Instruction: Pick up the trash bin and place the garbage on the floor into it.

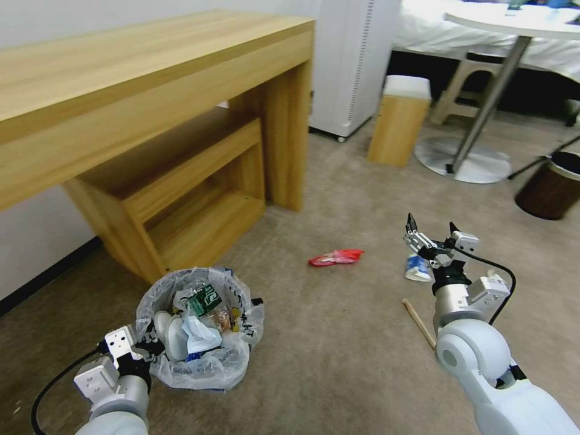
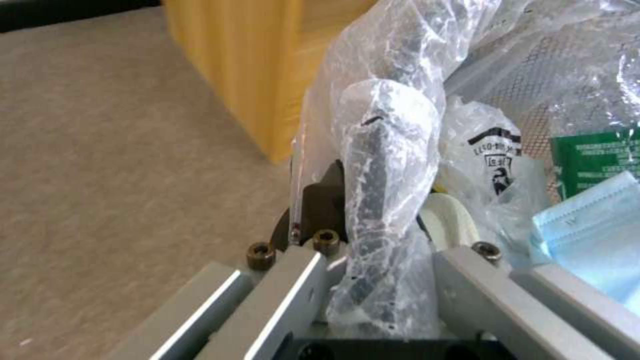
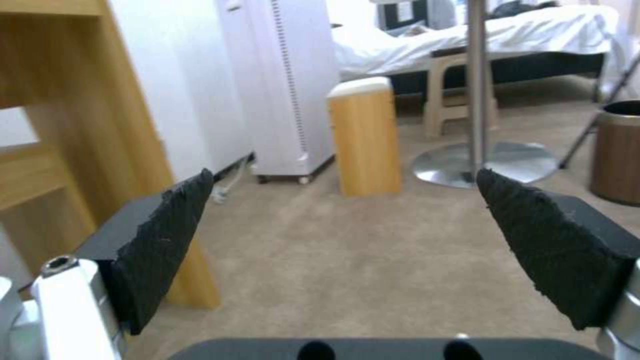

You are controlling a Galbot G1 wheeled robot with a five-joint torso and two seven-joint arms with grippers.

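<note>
Hiding blue-white carton (image 1: pixel 415 269): right pincer (image 1: pixel 432 232).

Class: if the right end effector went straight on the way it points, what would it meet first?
Probably nothing near: the open right end effector faces bare carpet, with the wooden stool farther ahead; depth unclear.

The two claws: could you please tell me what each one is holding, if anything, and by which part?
The left claw grips the trash bin by its bag-covered rim on the near side. The right claw is open and holds nothing.
</note>
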